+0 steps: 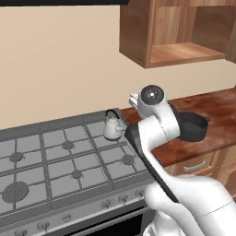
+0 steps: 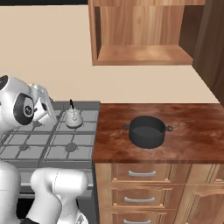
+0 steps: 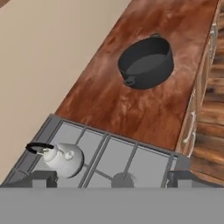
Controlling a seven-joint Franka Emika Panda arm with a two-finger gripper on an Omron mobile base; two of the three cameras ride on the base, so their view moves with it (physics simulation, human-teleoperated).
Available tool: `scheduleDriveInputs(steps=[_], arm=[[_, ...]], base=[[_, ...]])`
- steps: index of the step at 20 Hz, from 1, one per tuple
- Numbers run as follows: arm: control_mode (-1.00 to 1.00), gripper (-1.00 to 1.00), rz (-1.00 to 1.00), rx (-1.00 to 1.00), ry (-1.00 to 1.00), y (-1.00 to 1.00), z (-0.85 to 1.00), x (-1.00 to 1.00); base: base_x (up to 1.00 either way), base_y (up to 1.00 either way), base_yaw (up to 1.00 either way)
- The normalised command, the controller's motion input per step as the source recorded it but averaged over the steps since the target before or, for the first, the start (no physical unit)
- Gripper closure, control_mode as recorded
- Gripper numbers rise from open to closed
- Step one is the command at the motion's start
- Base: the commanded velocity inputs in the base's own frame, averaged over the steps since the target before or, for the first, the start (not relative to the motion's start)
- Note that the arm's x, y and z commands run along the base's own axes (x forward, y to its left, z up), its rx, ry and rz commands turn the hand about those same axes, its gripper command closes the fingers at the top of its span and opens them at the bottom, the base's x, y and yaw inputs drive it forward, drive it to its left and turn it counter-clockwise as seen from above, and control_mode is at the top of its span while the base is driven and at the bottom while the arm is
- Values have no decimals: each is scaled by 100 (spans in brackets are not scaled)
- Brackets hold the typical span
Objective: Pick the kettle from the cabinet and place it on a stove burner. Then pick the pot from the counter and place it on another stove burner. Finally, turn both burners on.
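A plain beige wall (image 1: 60,60) runs behind everything, meeting the back edge of the bench. Along the stove's front edge sits a row of small grey control knobs (image 1: 123,198), above the dark oven front (image 1: 115,226). At the stove's front left corner lies a larger ringed burner (image 1: 15,192). Under the bench's front edge, light wooden drawers (image 2: 144,174) are stacked, each with a curved metal handle (image 2: 142,173). At the far right, a tall dark brown wooden panel (image 2: 210,48) rises beside the bench's right end.
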Motion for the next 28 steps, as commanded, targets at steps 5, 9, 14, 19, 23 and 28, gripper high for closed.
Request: scheduleDriveInputs(steps=[5,9,14,19,23,28], arm=[[-100,-100,9,31,-1,-68,0,-10],[-100,-100,6,27,0,-67,0,0],[-100,-100,7,21,0,-60,0,1],[-100,-100,6,12,0,-43,0,5],[-100,-100,3,3,2,-45,-10,5],[-100,-100,0,4,5,-46,-19,0]], base=[[0,0,0],[0,0,0],[0,0,0],[0,0,0],[0,0,0],[0,0,0]])
